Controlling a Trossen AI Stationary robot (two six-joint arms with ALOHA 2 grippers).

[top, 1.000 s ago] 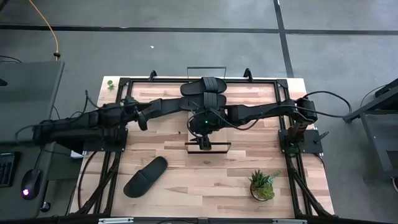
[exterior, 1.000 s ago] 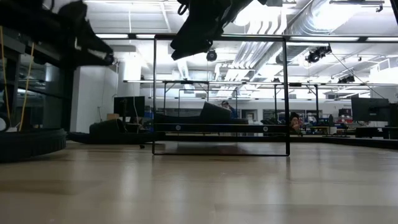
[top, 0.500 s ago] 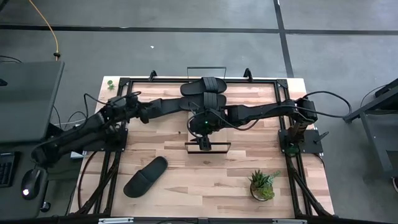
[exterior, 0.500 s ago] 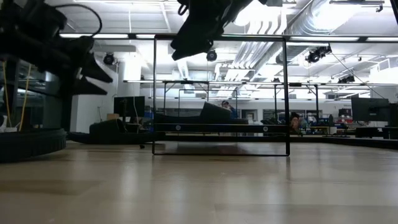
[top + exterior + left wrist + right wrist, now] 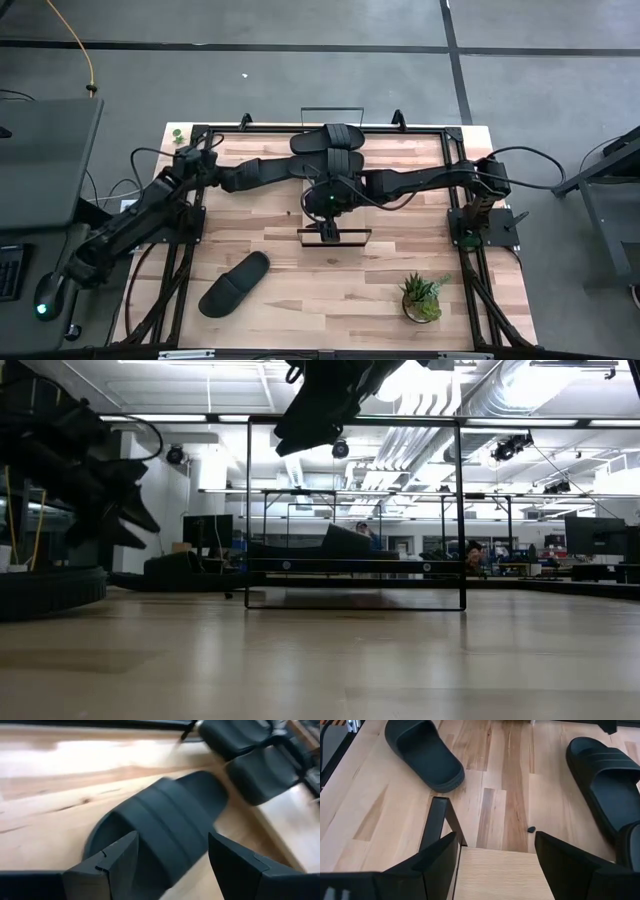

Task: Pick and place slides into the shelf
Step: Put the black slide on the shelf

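We keep left pincer (image 5: 167, 862) open, straddle slide (image 5: 165, 827) strap at 12, centre before closing; right pincer (image 5: 495, 865) open, idle over shelf (image 5: 502, 880).

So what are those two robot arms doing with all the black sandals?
They are putting slides onto a little wooden shelf. Two slides already appear to sit on it. The left gripper is open and right over another slide lying on the table beside the shelf, fingers on either side of it, not yet closed. The right gripper hangs open and empty above the shelf's end. The fourth slide waits near the table's front-left corner.
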